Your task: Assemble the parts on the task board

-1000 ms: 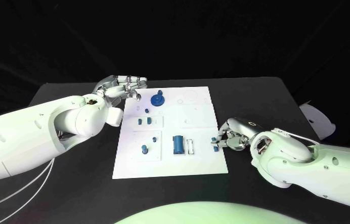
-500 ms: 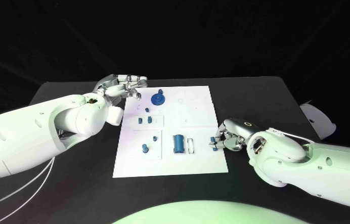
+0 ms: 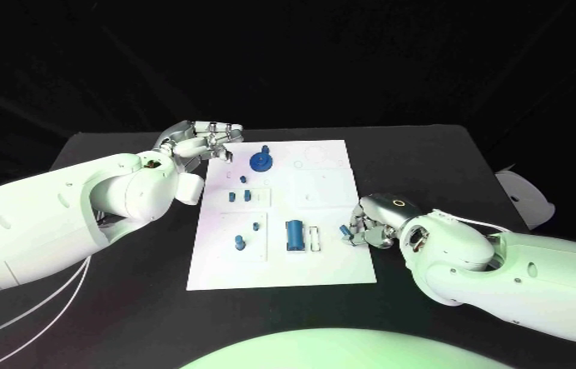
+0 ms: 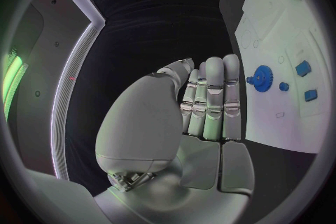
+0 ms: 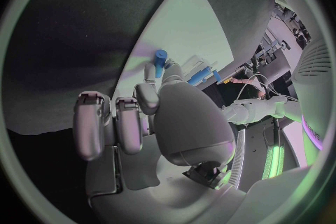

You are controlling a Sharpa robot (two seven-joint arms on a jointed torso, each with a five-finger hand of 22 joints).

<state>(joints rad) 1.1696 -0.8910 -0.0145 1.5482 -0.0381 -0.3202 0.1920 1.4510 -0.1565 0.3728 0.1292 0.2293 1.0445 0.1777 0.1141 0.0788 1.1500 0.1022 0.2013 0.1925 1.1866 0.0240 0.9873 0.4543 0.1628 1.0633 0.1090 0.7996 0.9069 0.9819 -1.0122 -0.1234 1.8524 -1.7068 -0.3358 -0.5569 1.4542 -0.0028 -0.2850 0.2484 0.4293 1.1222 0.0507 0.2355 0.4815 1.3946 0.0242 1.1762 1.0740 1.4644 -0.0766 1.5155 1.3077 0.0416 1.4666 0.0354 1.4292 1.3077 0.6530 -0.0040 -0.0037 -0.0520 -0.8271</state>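
Since a second ago the right hand [image 3: 374,229] has slid a little inward along the board's right edge, taking its small blue peg [image 3: 345,231] along; the left hand [image 3: 201,142] has stayed put by the far left corner of the white board [image 3: 330,273]. From the head camera the peg is a blue speck against the right hand's fingers, low over the board's near right part. At the right wrist, the peg [image 5: 159,61] stands clear, pinched at the fingertips [image 5: 149,89], the other fingers folded. At the left wrist, the left hand's fingers [image 4: 212,95] lie straight and pressed together, holding nothing, beside a blue gear [image 4: 263,75]. Other blue pieces sit on the board, among them a cylinder [image 3: 292,236]; whether the peg touches the board is hard to make out.
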